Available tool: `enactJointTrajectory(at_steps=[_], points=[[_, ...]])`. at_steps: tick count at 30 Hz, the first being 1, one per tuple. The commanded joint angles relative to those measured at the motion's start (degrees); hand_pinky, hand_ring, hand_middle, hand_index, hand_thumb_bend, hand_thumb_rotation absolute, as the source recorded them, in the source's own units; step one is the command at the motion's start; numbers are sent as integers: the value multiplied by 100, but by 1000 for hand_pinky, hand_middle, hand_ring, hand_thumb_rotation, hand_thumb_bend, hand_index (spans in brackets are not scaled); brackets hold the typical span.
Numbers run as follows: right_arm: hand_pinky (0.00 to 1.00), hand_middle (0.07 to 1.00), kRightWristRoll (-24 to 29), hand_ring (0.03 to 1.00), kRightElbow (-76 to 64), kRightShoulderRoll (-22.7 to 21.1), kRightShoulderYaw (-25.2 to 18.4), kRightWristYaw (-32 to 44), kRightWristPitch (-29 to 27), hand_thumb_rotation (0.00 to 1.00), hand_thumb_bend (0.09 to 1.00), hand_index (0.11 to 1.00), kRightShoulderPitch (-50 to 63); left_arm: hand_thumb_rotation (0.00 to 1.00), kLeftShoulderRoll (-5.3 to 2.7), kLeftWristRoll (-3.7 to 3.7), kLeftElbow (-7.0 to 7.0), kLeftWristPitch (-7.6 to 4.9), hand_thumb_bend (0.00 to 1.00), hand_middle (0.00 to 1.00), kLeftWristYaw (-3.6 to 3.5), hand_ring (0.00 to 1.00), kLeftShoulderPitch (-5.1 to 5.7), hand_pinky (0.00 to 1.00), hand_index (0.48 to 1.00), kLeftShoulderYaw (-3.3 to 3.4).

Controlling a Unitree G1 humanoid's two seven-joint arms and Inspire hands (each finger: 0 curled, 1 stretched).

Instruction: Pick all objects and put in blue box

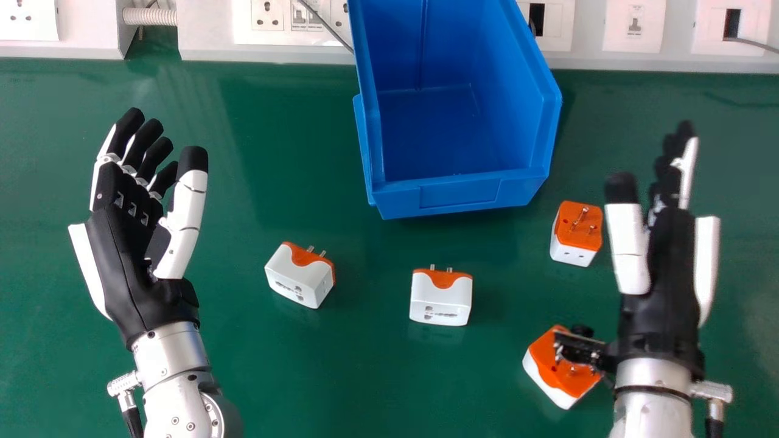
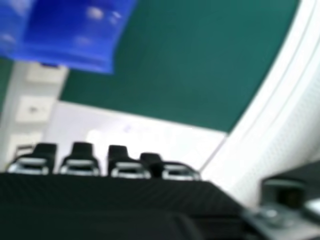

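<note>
Four white-and-orange plug adapters lie apart on the green table: one adapter (image 1: 300, 275) at left, a second adapter (image 1: 441, 297) near the middle, a third adapter (image 1: 576, 234) at right and a fourth adapter (image 1: 557, 371) nearer the front, partly hidden by the right wrist's bracket. Behind them the blue box (image 1: 459, 193) stands with its inside visible. My left hand (image 1: 125, 243) is open and empty, left of the adapters. Open and empty too, my right hand (image 1: 669, 261) is just right of the third adapter. In the right hand view are the right hand (image 2: 100, 195) and the blue box (image 2: 65, 55).
White trunking (image 1: 304, 52) with power sockets runs along the back edge of the green table (image 1: 274, 377). A thin grey cable (image 1: 328, 27) hangs by the box's left side, and a ribbed conduit (image 1: 150, 17) is at the back left.
</note>
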Motion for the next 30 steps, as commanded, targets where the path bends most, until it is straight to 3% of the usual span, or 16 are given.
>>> enactJointTrajectory(at_steps=[1,5,8,10,12,15,16,17,21,30], points=[[1000,1000,-167,1000,-420,-304,97,390,283,1000,877,1000,35,386,24,4,-45,-126,686,812,-64,804,-40,772,804,-40],[1000,1000,-778,1000,-1458,-1333,372,1867,1826,1000,888,1000,207,386,28,-31,-34,-155,685,811,-117,802,-44,771,804,-34],[993,1000,-3003,999,-2394,-2263,1252,3897,3959,1000,891,1000,-108,385,30,-33,-9,-157,685,811,-124,801,-66,771,804,-16],[993,1000,-3748,999,-2579,-2370,1509,4535,4570,1000,891,1000,-252,385,16,-32,-22,-153,685,811,-121,801,-64,771,804,-22],[995,1000,-3963,999,-2727,-2316,1519,4689,4787,945,913,1000,-251,384,9,-25,-27,-146,683,810,-110,800,-73,773,804,-23],[995,1000,-4335,999,-2922,-2261,1593,4983,5041,945,913,1000,-279,384,-8,-9,-28,-140,683,810,-92,800,-76,773,804,-30],[997,1000,-4409,1000,-2949,-2241,1607,5065,5087,755,945,1000,-292,383,-15,-1,-37,-134,682,808,-86,799,-72,774,803,-35],[997,1000,-4464,1000,-2960,-2222,1617,5140,5119,755,945,1000,-304,383,-17,3,-43,-129,682,808,-83,799,-72,774,803,-38],[999,1000,-4628,1000,-2901,-2152,1651,5380,5215,582,973,1000,-369,385,-8,-4,-68,-117,685,807,-87,798,-64,775,802,-34],[1000,1000,-4568,1000,-2969,-2132,1588,5464,5123,461,992,1000,-286,389,-14,0,-102,-127,688,807,-96,797,-32,776,801,-21]])
